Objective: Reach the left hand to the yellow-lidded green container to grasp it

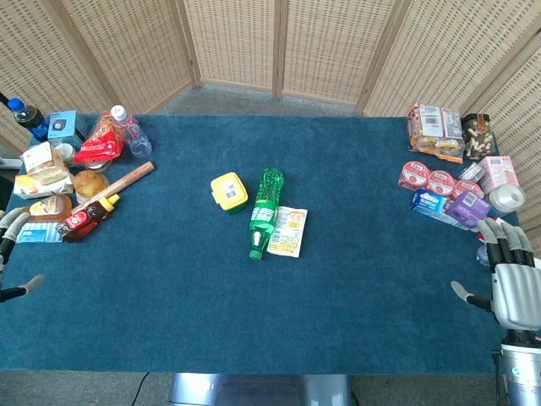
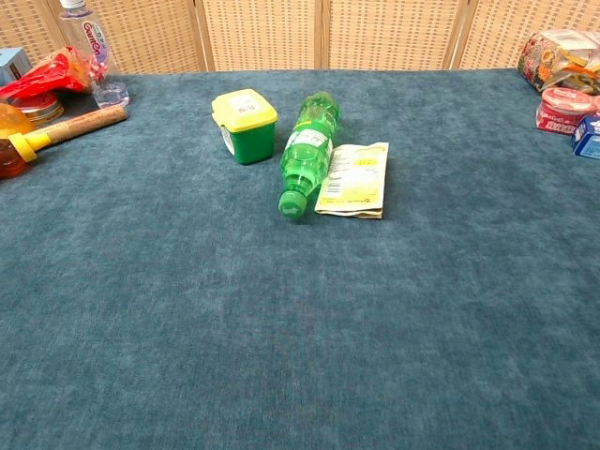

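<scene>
A: Where does the small green plastic container with the square yellow lid [image 1: 229, 192] sit?

B: Upright near the middle of the blue felt-covered table [image 1: 169, 304]; just to its right lies a green plastic bottle [image 1: 264, 211] on its side, cap toward the robot; the two look nearly touching in the head view, a narrow gap apart in the chest view; a yellow printed sachet [image 1: 288, 231] lies against the bottle's right side.

A: And the left hand [image 1: 10, 254]?

B: At the table's left edge, only partly in frame; its fingers are spread and hold nothing; the chest view does not show it at all.

A: Which way must it go?

B: Rightward and forward, toward the table's centre; the container lies well apart from it; the squat box has no marked long axis, so I'd judge approach from its left side best, away from the bottle.

A: The right hand [image 1: 512, 283]?

B: Fingers apart, empty, at the right edge; it looks farther from the container than the left.
</scene>
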Robot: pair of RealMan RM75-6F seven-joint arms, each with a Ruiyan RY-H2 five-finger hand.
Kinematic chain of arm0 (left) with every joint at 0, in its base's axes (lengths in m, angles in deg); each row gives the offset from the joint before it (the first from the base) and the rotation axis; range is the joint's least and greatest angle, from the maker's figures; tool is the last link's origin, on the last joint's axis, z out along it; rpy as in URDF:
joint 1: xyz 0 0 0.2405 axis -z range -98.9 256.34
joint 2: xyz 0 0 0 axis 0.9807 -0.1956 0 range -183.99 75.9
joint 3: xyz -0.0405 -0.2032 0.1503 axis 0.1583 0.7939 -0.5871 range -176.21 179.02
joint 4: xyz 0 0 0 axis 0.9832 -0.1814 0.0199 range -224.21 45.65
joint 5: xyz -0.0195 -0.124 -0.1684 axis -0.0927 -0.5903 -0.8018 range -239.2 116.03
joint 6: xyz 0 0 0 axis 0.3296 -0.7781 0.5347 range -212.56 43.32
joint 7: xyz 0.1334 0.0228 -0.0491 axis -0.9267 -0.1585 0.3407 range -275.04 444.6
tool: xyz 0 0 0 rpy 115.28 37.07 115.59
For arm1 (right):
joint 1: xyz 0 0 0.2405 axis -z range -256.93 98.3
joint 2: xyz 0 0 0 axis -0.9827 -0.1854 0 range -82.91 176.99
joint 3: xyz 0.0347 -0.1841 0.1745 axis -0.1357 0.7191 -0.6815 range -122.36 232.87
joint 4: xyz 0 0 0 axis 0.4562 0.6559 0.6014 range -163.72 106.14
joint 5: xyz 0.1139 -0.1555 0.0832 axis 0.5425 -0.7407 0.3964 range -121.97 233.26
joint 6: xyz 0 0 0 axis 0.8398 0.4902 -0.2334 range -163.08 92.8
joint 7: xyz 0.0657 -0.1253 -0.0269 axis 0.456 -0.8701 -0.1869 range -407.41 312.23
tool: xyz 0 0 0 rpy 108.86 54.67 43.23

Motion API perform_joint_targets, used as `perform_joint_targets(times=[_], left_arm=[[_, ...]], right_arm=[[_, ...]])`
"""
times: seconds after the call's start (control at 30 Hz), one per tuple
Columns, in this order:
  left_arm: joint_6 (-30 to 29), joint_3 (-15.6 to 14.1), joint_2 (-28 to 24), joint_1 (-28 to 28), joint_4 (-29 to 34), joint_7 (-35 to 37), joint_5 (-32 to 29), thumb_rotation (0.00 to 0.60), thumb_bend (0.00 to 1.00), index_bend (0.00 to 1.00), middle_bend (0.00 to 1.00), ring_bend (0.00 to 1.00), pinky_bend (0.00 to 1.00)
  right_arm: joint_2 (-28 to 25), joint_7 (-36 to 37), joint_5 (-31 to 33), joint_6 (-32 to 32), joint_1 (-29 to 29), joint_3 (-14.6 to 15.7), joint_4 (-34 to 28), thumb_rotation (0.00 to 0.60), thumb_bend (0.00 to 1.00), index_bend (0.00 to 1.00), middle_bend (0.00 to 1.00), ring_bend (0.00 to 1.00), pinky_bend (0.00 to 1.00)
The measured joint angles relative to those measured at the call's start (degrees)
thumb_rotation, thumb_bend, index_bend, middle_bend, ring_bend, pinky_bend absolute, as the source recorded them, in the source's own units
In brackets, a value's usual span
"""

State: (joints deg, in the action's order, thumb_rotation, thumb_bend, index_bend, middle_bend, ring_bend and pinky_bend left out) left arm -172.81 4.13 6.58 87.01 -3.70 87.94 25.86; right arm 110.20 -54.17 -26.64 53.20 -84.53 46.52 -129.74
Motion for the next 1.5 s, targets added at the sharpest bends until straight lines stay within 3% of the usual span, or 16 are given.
perform_joint_targets(times=[0.37,0.57,0.93,1.2,1.5], left_arm=[[4.31,0.26,1.51,2.17,-1.65,-0.14,-0.09,0.6,0.0,0.0,0.0,0.0,0.04],[10.36,1.79,3.48,9.57,-4.73,-1.33,2.6,0.6,0.0,0.0,0.0,0.0,0.03],[20.13,2.97,11.41,27.02,-21.76,0.64,13.02,0.6,0.0,0.0,0.0,0.0,0.06],[30.42,2.95,17.52,36.72,-27.77,-1.61,13.62,0.6,0.0,0.0,0.0,0.0,0.07],[36.46,3.39,22.85,43.68,-32.89,-4.75,11.57,0.6,0.0,0.0,0.0,0.0,0.09]], right_arm=[[-0.22,-0.19,-0.79,0.6,0.09,0.05,-0.85,0.6,0.0,0.04,0.0,0.0,0.0],[-0.48,-0.72,-2.01,1.1,0.27,0.47,-1.91,0.6,0.0,0.04,0.0,0.0,0.0],[-1.11,-0.16,-2.85,1.56,0.54,0.7,-2.97,0.6,0.0,0.04,0.0,0.0,0.0],[-1.52,0.72,-2.82,1.39,0.57,0.69,-3.24,0.6,0.0,0.04,0.0,0.0,0.0],[-2.21,2.08,-2.9,1.83,0.84,0.51,-3.75,0.6,0.0,0.04,0.0,0.0,0.0]])
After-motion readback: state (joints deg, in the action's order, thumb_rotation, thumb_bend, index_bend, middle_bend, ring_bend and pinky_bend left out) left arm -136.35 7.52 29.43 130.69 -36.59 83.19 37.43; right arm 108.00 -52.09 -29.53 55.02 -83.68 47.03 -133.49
